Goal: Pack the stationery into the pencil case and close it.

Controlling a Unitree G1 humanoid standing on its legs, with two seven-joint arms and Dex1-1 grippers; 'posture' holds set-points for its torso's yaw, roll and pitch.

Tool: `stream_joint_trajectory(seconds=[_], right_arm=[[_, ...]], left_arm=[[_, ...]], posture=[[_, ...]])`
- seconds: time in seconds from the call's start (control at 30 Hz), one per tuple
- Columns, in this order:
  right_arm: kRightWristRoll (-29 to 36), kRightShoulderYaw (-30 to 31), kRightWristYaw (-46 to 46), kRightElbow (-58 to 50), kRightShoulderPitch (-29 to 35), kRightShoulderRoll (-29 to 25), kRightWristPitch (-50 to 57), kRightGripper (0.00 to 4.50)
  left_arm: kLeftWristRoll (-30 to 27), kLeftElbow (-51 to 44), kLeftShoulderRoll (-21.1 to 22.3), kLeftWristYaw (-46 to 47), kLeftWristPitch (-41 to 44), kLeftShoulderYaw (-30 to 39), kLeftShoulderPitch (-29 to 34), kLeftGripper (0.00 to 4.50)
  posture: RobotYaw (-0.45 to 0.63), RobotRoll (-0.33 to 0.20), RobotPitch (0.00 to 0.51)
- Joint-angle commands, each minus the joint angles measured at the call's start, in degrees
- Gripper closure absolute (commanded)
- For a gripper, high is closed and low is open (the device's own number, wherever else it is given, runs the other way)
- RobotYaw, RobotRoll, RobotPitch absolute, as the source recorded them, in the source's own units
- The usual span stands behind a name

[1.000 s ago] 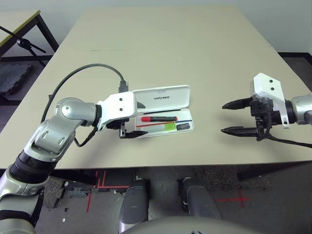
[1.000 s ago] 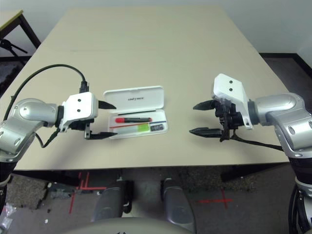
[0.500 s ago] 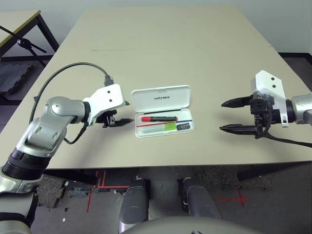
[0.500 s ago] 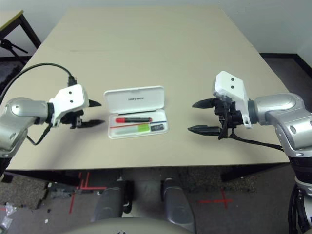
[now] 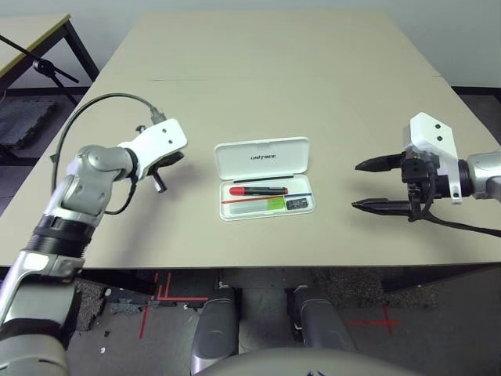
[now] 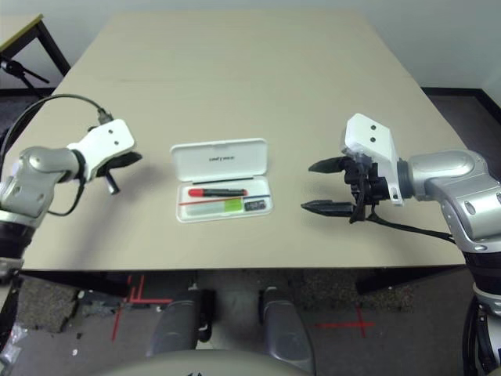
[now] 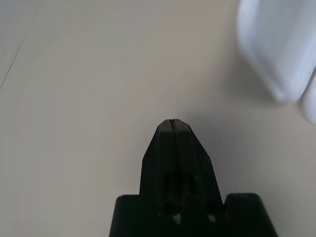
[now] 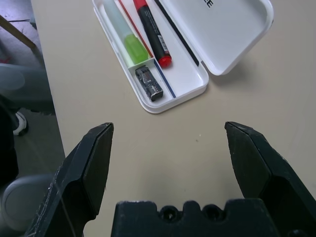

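**Two pincers flank an open, packed pencil case**

The left pincer (image 7: 171,123) hangs over bare tabletop with its two black fingers pressed together and nothing between them; the right pincer (image 5: 377,185) is held above the table with its fingers spread wide and empty. Between the two, nearer the left pincer than the right, lies the white pencil case (image 5: 264,157), open, its lid laid back flat on the side away from the robot. The lid bears small black lettering that reads "UNITREE"; no other writing is legible. A thin red-and-blue line runs along the inside of the tray.

In the tray, the red marker (image 5: 257,190) lies lengthwise in the part next to the lid, its black barrel towards the right pincer. The highlighter (image 8: 122,32), pale with a lime-green cap, lies parallel to it in the part closer to the robot. The small dark grey block (image 8: 149,83) sits just beyond the green cap, at the tray end facing the right pincer. A corner of the case shows as a white blur in the left wrist view, apart from the closed fingertips.

The table (image 5: 274,70) is a plain beige surface. Outward from the left pincer stands a second table with a black frame (image 5: 74,47). On the dark floor under the table's near edge are red tape marks (image 5: 160,294).
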Motion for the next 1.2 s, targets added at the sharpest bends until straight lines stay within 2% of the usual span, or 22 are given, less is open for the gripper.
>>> stream_joint_trajectory(seconds=[0.03,0.27,0.67,0.87,1.07,1.2], right_arm=[[-0.3,0.8,0.1,0.3,-0.1,-0.6,-0.5,0.0],[-0.7,0.9,0.1,0.2,-0.2,-0.7,-0.6,0.0],[-1.5,1.2,-0.1,0.2,0.3,-0.8,-1.0,0.0],[-2.4,2.2,-0.1,1.1,-0.2,-0.4,-1.8,0.0],[-3.1,3.3,-0.1,1.8,-0.9,-0.1,-2.4,0.0],[-3.4,3.6,-0.1,2.0,-1.0,-0.1,-2.7,0.0]], left_arm=[[-0.3,2.6,-1.3,-0.7,-1.1,0.0,-1.2,4.47],[-5.8,0.3,-6.2,-3.6,1.1,1.5,-2.3,4.47],[-10.5,-11.8,-5.4,-11.2,5.8,-1.4,1.6,4.47],[-7.7,-16.1,-6.9,-10.9,5.4,-7.0,5.7,4.47],[-4.3,-13.1,-10.1,-8.5,3.1,-11.1,6.0,4.47],[-2.0,-10.6,-10.1,-8.3,0.5,-12.9,6.1,4.47]], posture=[[-0.01,0.0,0.118],[-0.01,0.0,0.118],[-0.02,0.0,0.116],[-0.01,0.0,0.113],[-0.01,0.0,0.112],[-0.01,0.0,0.112]])
